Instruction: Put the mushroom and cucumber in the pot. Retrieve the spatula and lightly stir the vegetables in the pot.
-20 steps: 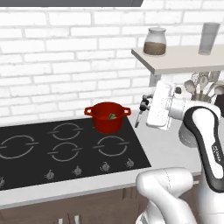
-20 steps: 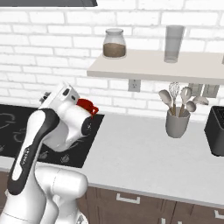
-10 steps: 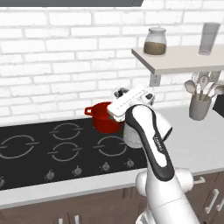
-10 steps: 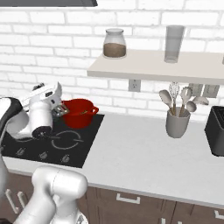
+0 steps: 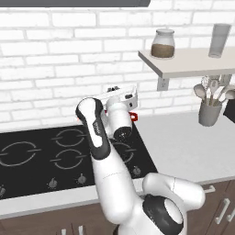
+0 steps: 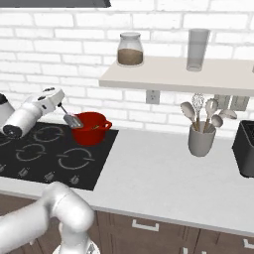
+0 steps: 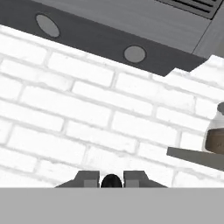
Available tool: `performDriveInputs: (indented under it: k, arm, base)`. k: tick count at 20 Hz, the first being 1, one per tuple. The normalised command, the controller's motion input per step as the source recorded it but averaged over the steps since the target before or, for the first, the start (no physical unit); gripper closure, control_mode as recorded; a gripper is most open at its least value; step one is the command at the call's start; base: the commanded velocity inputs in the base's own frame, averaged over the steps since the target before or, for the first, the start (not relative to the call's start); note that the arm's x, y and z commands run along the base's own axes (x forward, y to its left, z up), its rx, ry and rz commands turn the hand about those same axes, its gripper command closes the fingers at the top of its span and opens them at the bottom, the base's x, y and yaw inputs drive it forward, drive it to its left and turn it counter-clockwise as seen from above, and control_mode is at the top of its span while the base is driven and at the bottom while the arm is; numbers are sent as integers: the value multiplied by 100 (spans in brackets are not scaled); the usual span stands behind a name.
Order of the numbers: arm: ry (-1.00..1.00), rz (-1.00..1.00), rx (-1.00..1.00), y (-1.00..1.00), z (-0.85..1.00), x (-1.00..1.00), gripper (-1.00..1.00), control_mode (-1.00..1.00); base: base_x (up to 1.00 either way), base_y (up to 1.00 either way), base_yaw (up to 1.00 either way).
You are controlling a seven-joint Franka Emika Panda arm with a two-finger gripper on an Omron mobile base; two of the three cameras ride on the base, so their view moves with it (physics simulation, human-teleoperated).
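Observation:
The small red pot (image 6: 92,127) stands at the back right corner of the black cooktop (image 6: 44,156); in the left base view my own arm covers it except a red sliver (image 5: 133,116). My gripper (image 6: 60,104) is shut on the spatula's handle, just left of the pot and a little above it. The spatula (image 6: 73,120) slants down to the right, its grey blade at the pot's left rim. In the hand view the gripper (image 7: 111,179) points at the brick wall, a dark round handle end between its tips. The mushroom and cucumber are hidden; the pot's contents are too small to tell.
A grey utensil cup (image 6: 201,139) with spoons and a whisk stands on the counter to the right, a black appliance (image 6: 245,149) beyond it. A wall shelf (image 6: 173,77) above carries a jar (image 6: 130,49) and a glass (image 6: 197,42). The range hood (image 7: 109,39) hangs overhead.
The arm has swung left from beside the shelf, across the pot, to the pot's left side, carrying the spatula; its blade now sits at the pot's rim.

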Motion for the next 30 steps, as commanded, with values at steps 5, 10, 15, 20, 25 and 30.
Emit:
performDriveInputs:
  k: [5, 10, 15, 20, 25, 30]
  arm:
    - [2, -22, 18, 1, 0, 56, 100, -100]
    - [2, -9, 26, 0, 0, 65, 100, -100]
    - [12, -12, 19, 0, 0, 55, 100, -100]
    - [22, -12, 19, 3, 0, 16, 100, -100]
    - [17, -7, 20, 20, 0, 36, 100, -100]
    - [13, -3, 16, 23, 0, 54, 100, -100]
  base:
    - [0, 0, 0]
    - [0, 0, 0]
    - [0, 0, 0]
    - [0, 0, 0]
    - [0, 0, 0]
    - [0, 0, 0]
